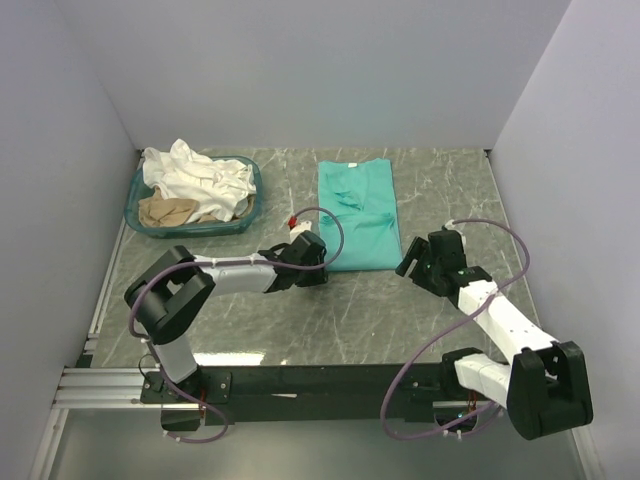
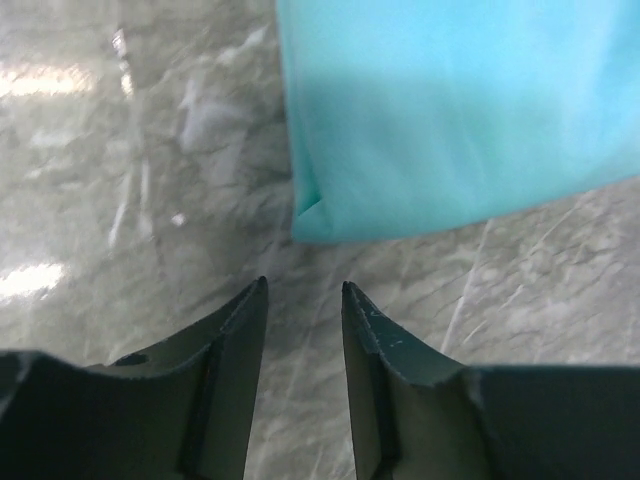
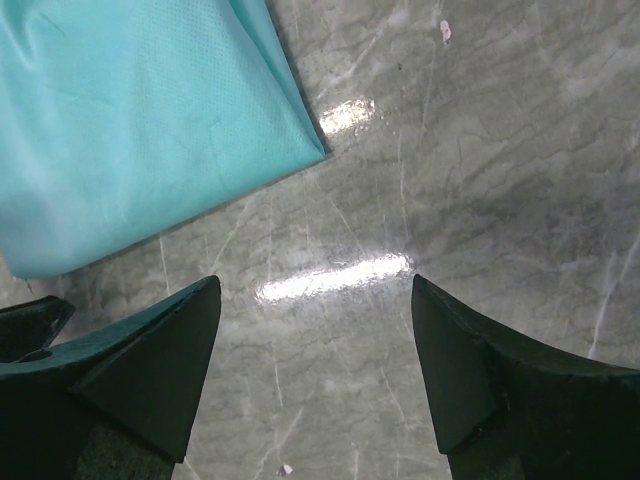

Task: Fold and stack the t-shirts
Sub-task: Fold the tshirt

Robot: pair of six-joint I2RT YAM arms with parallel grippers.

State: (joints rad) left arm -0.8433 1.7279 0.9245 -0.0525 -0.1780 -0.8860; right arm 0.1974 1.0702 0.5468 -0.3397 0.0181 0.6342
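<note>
The teal t-shirt point(image 1: 357, 213) lies folded on the table point(image 1: 330, 320), toward 12 o'clock. The left gripper point(image 2: 303, 290), jaws slightly parted and empty, sits at its 7 o'clock corner; the right gripper point(image 3: 315, 290), jaws spread wide, at 5 o'clock.

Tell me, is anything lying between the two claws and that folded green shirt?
Nothing visible does. The left gripper hangs just short of the near left corner of the green shirt, the right gripper just off its near right corner. Both wrist views show only bare table in between.
</note>
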